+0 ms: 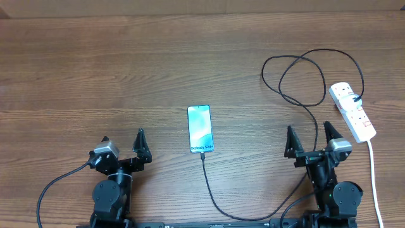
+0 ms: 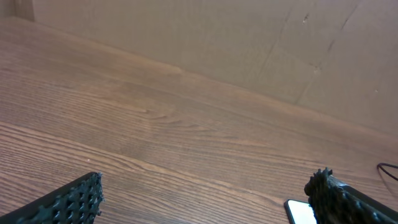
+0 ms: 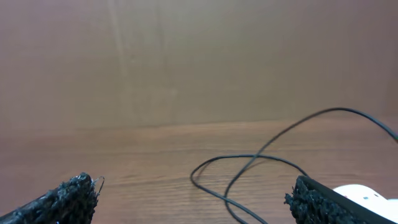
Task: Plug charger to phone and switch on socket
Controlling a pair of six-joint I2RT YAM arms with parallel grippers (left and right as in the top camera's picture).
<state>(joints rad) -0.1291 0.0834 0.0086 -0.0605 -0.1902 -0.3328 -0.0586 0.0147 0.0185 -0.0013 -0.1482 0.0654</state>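
Near left over the brown wooden counter [image 1: 95,76], left tool [image 1: 123,137] spread wide, empty, near right, right tool [image 1: 309,128] equally spread, empty, slim black-edged blue-screened smartphone [image 1: 200,129] at centre, thin black charger cable [image 1: 204,172] meeting its near edge, white plastic power strip [image 1: 352,111] at right
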